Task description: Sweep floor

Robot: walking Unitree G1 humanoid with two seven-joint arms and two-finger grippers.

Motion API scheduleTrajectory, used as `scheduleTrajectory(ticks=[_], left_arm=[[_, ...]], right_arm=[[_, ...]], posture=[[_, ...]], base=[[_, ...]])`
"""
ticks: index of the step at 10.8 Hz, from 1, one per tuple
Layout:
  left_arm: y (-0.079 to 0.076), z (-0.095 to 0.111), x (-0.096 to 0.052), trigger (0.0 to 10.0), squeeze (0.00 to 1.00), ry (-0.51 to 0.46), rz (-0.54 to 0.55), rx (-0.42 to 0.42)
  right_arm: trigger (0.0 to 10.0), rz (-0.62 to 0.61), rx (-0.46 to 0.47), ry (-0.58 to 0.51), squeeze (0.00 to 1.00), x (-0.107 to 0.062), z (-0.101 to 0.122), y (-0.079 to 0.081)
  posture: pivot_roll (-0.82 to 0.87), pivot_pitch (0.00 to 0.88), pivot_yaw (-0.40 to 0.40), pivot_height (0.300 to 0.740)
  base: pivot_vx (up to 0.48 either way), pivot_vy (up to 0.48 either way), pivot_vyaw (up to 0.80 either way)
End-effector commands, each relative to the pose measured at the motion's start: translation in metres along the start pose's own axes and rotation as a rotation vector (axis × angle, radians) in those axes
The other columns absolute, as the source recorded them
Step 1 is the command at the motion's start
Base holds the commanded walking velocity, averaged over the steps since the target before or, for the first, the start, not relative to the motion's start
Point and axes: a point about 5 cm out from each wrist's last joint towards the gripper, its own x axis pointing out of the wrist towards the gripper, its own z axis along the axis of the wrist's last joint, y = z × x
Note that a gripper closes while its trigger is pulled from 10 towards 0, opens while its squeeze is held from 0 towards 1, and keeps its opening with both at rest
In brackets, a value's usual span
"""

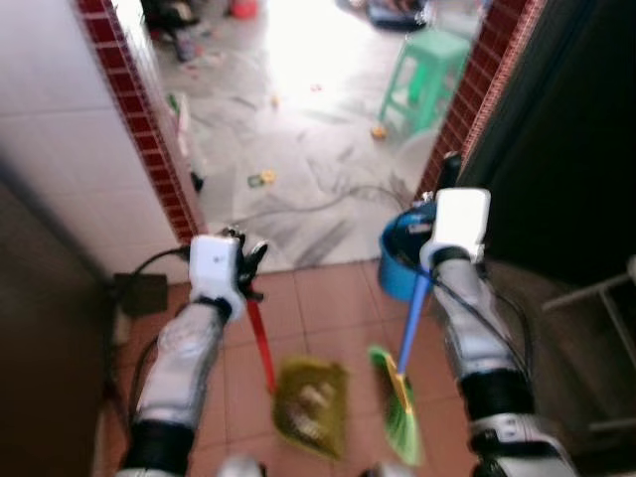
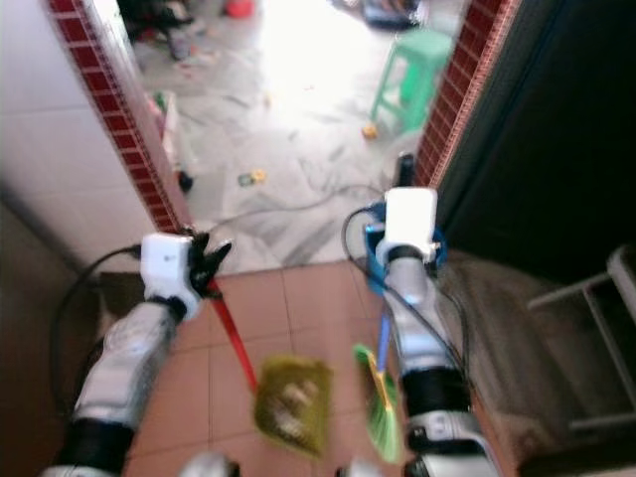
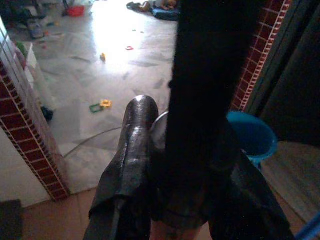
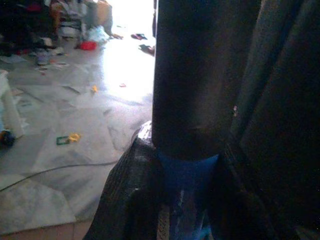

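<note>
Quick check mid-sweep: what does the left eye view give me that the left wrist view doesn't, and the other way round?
Left eye: both arms, the left gripper holding the red-handled dustpan, the right gripper holding the blue-handled broom, and a green stool beyond the doorway.

Left wrist: its own fingers close up, clamped on a dark handle, and red clutter far across the room.

Both: the blue bucket, the brick-edged wall, the littered marble floor and a cable across it.
</note>
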Motion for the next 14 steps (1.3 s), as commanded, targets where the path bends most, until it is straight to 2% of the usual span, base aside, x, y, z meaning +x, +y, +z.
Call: scheduleTrajectory(ticks=[1,4,6,7,9,11,12,14], left_arm=[[-0.001,0.008,0.002,10.0,0.0,-0.046,0.01,-0.01],[-0.004,0.004,0.009,10.0,0.0,-0.02,0.072,-0.021],[-0.004,-0.012,0.016,10.0,0.0,0.05,0.116,-0.094],[-0.003,-0.014,0.019,10.0,0.0,0.052,0.136,-0.11],[-0.002,-0.014,0.027,10.0,0.0,0.013,0.201,-0.145],[-0.002,-0.015,0.028,10.0,0.0,0.01,0.209,-0.154],[-0.001,-0.017,0.029,10.0,0.0,0.005,0.221,-0.16],[-0.002,-0.017,0.031,10.0,0.0,0.003,0.219,-0.162]], right_arm=[[10.0,-0.003,-0.027,-0.021,0.0,0.002,0.005,-0.002],[10.0,-0.015,0.022,-0.015,0.0,0.007,0.009,-0.002],[10.0,-0.034,0.049,0.015,0.0,0.011,0.011,-0.002],[10.0,-0.042,0.074,0.038,0.0,0.012,0.011,-0.001],[10.0,-0.04,0.159,0.109,0.0,0.015,0.008,-0.001],[10.0,-0.002,0.253,0.11,0.0,0.016,0.012,0.006],[10.0,0.028,0.347,0.107,0.0,0.017,0.018,0.011],[10.0,0.085,0.389,0.07,0.0,0.018,0.027,0.017]], posture=[[0.0,0.007,0.023,0.74],[0.0,0.002,0.014,0.74],[0.0,0.0,0.01,0.74],[-0.01,0.0,0.007,0.74],[-0.03,0.0,0.001,0.74],[-0.03,0.0,-0.003,0.74],[-0.03,0.0,-0.005,0.74],[-0.03,0.0,-0.008,0.74]], base=[[0.0,0.0,0.0],[0.0,0.0,0.0],[0.0,0.0,0.0],[0.0,0.0,0.0],[0.0,0.0,0.0],[0.0,0.0,0.0],[0.0,0.0,0.0],[0.0,0.0,0.0]])
